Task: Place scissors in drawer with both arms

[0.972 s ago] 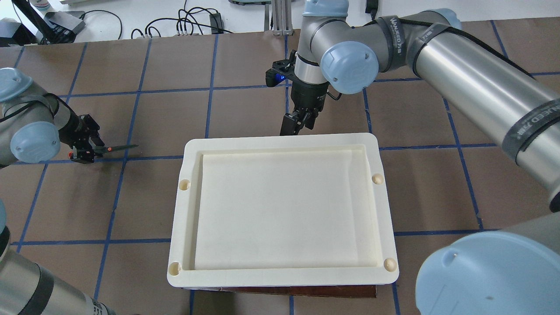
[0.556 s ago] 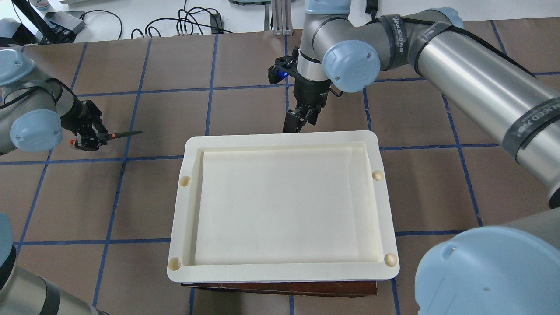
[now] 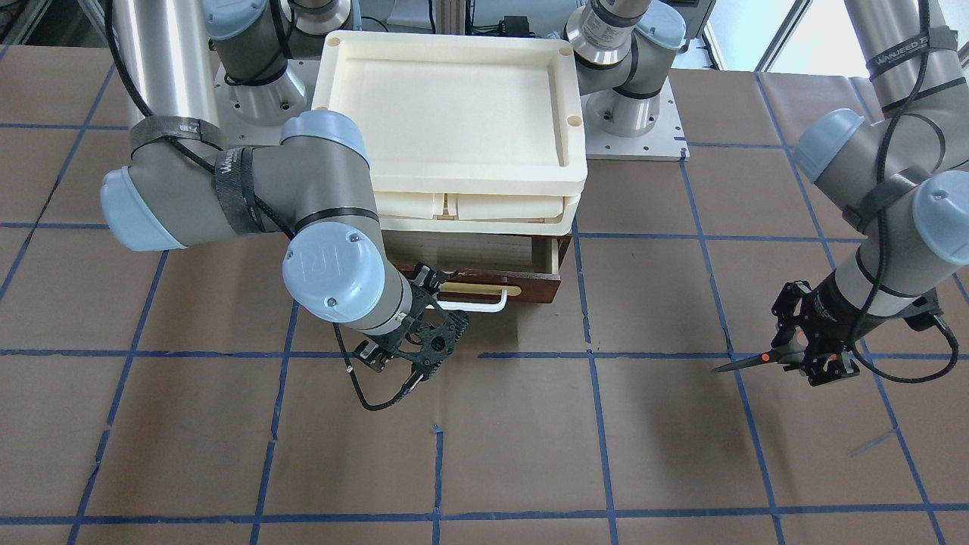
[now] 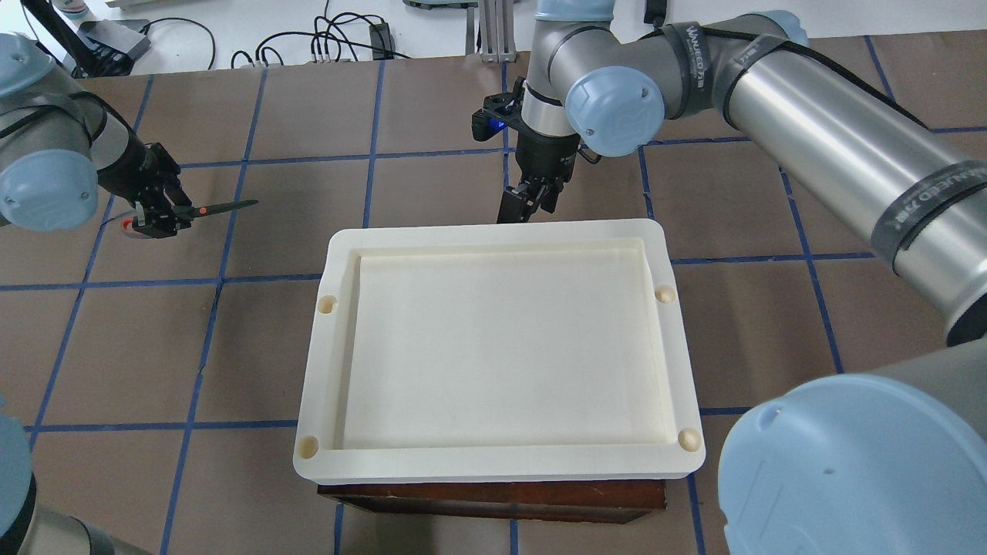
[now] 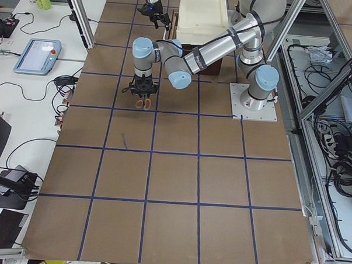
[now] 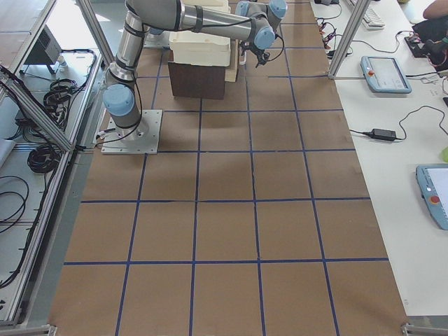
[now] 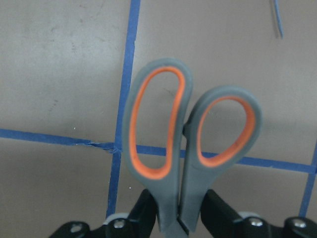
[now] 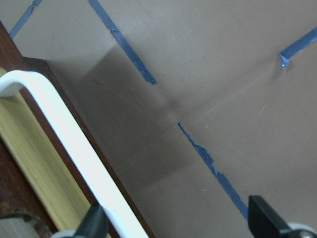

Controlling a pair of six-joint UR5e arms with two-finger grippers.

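**A:** Since a second ago, the left gripper (image 4: 163,220) has carried the scissors (image 4: 212,209) further from the base. The right gripper (image 4: 527,203) has pulled outward, and the cream trays (image 4: 493,230) and cabinet (image 4: 493,497) slid along with it.

**B:** Jaws?

**A:** Left is clamped on the scissor shanks, with the loops on one side of the jaws and the blades sticking out the other. Right is parted. The white handle (image 8: 64,129) runs between the jaws and lies against one finger, so it's hooked, not pinched.

**B:** Step?

**A:** Opening the drawer (image 3: 541,286). It's only a crack open. The pale strip on show holds nothing, and the top tray shows nothing either.

**B:** Next?

**A:** My read: more pull without dragging the cabinet. Then bring the scissors across and let go over the gap.
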